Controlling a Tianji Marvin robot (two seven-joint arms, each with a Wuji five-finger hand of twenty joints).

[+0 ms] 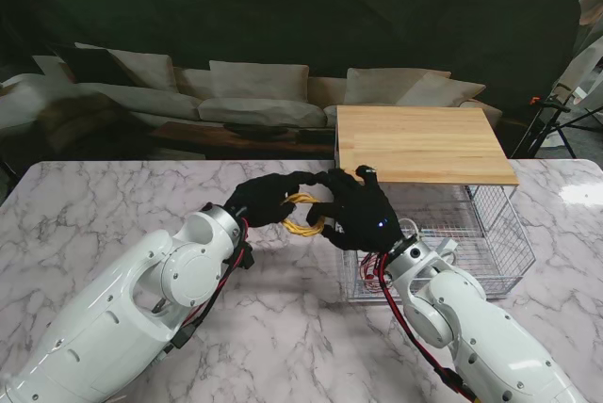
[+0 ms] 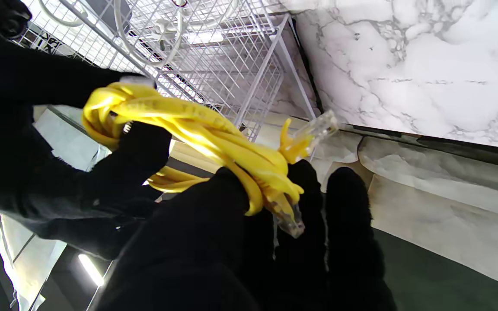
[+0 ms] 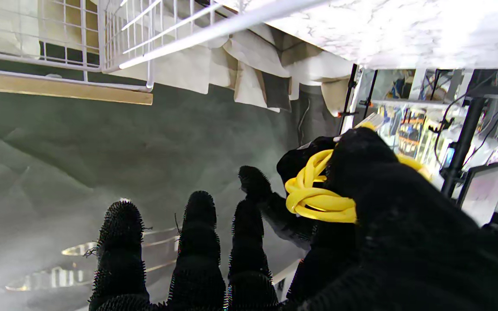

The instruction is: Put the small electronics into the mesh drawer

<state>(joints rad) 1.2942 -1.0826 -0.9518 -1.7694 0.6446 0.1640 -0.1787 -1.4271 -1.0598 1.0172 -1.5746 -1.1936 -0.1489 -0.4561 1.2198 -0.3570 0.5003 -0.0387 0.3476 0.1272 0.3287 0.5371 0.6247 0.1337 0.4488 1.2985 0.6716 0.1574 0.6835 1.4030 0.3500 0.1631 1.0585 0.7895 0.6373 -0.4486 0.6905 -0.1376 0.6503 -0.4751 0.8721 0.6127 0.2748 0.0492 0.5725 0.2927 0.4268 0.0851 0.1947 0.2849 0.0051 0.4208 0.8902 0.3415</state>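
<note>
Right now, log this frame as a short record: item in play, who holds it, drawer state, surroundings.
item: coiled yellow network cable with clear plugs
left hand: shut on the cable
right hand: also touching the coil, thumb over it; firm grip unclear
position: held above the marble table, left of the drawer
mesh drawer: pulled out under a wooden top, white cords already inside
task stage: cable not yet in the drawer

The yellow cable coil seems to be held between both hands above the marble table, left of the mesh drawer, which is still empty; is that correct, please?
Not quite: the mesh drawer already holds white cable, as the left wrist view shows. The yellow cable coil is indeed between the left hand and right hand.
</note>
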